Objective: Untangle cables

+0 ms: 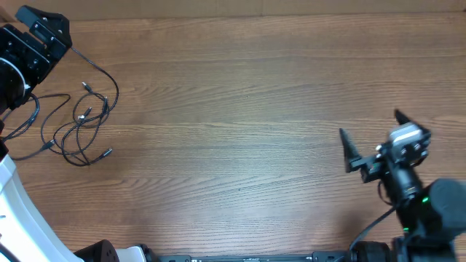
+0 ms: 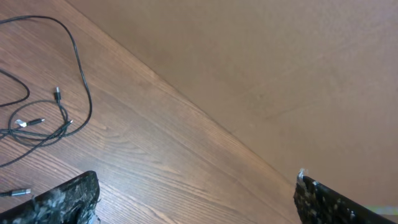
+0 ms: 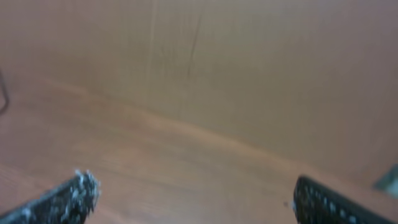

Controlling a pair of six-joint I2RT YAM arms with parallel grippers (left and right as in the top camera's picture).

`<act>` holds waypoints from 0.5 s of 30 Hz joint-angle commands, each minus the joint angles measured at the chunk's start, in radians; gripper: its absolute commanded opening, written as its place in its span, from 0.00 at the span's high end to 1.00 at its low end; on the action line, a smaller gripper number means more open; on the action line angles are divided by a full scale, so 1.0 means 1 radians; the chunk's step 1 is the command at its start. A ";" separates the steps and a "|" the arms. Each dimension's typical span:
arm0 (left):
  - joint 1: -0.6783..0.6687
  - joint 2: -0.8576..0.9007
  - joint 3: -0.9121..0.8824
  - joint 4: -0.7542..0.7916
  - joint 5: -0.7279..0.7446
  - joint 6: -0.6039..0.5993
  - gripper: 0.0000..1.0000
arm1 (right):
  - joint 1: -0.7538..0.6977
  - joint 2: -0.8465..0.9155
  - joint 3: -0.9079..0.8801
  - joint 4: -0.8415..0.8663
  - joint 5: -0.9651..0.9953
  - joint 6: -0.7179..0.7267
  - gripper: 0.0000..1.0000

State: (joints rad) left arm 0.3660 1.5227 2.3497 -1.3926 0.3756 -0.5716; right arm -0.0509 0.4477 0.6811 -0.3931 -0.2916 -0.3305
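Observation:
The cables (image 1: 84,124) are thin black cords with small metallic plug tips, lying in a loose tangle of loops on the wooden table at the far left. They also show in the left wrist view (image 2: 62,118) at the left. My left gripper (image 1: 44,36) is at the table's far left corner, apart from the tangle. Its jaws (image 2: 196,199) are wide open and empty. My right gripper (image 1: 373,132) is at the right near the front, far from the cables. Its jaws (image 3: 196,199) are open and empty.
The wooden table (image 1: 240,109) stretches between the two arms. A plain brown wall (image 2: 280,62) rises behind its far edge. Thicker black wires of the left arm (image 1: 22,120) run beside the tangle. The right arm's base (image 1: 429,211) stands at the front right.

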 commanded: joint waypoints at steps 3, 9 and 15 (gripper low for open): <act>-0.007 0.002 0.008 0.000 0.010 -0.009 0.00 | 0.005 -0.170 -0.293 0.252 -0.011 0.126 0.00; -0.007 0.002 0.008 0.000 0.010 -0.009 0.00 | 0.014 -0.283 -0.481 0.397 0.058 0.235 0.00; -0.007 0.002 0.008 0.000 0.010 -0.009 0.00 | 0.014 -0.362 -0.592 0.438 0.108 0.282 0.00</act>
State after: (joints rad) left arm 0.3660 1.5227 2.3497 -1.3926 0.3756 -0.5716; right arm -0.0433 0.1177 0.1219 0.0319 -0.2249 -0.0963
